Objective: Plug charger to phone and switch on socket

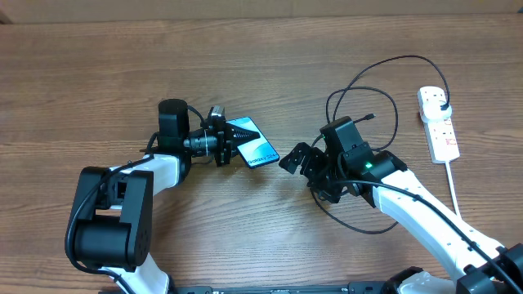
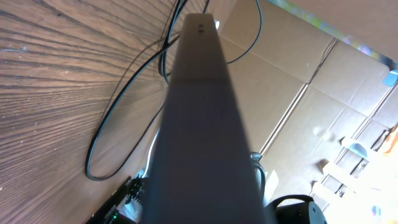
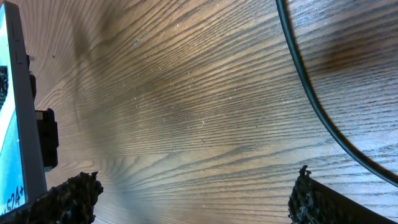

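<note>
Clamping the phone [image 1: 260, 151], the left gripper [image 1: 239, 135] faces the open, empty right gripper [image 1: 288, 162].
The phone's blurred edge blocks the left wrist view.

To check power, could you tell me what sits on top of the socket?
The charger's black plug fills the socket's far outlet; the outlets below it look empty, switch states unreadable.
</note>
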Robot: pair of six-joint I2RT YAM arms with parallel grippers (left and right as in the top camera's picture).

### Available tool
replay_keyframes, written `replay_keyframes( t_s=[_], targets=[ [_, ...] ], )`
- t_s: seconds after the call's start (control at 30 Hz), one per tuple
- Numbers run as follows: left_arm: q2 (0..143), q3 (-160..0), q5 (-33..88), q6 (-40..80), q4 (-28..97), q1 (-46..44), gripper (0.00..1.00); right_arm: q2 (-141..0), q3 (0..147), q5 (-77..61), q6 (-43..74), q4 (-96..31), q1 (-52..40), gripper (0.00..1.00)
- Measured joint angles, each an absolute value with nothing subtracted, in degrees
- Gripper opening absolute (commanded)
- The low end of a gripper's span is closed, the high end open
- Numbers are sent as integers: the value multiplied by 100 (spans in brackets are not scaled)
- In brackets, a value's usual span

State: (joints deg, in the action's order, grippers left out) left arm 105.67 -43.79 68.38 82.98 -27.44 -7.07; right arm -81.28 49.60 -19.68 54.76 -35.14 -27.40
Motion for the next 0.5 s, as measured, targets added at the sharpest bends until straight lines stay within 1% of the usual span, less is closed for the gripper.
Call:
replay_keyframes(
  t_s=[0.33,0.5],
  targets=[
    [10567,-4407,6692,8300,-2744,-707,4,-8128,4960,-1968,5463,-3514,-2740,100],
    [10567,-4713,6600,8300,-2740,-720,4,-8128,4960,-1966,5461,-3511,-2740,100]
  ],
)
